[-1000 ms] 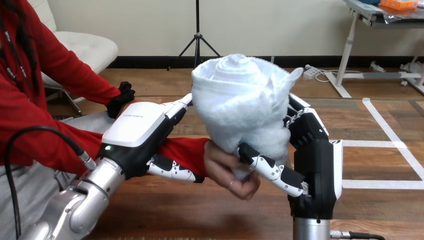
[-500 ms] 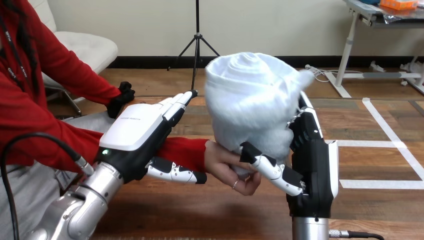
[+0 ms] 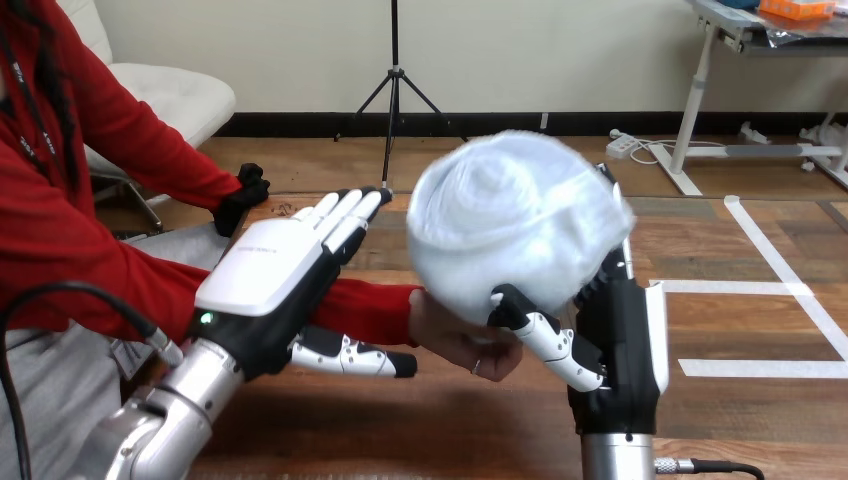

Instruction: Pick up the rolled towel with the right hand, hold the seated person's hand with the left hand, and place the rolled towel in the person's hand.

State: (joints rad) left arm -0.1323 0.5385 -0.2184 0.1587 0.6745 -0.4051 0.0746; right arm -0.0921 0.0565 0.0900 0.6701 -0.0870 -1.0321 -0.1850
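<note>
Towel [image 3: 515,225]: has tipped lower, toward person's hand [image 3: 455,335].
Right hand [image 3: 620,340]: fingers clamp towel; you must yet release.
Left hand [image 3: 265,275]: fingers straight over sleeve [image 3: 370,305], seemingly holding nothing.

wall [image 3: 560,50] cream | floor [image 3: 300,155] wood — white tape lines [image 3: 760,368] | white armchair [image 3: 180,100] | black tripod [image 3: 393,80] | desk [image 3: 735,25] upper right
</note>
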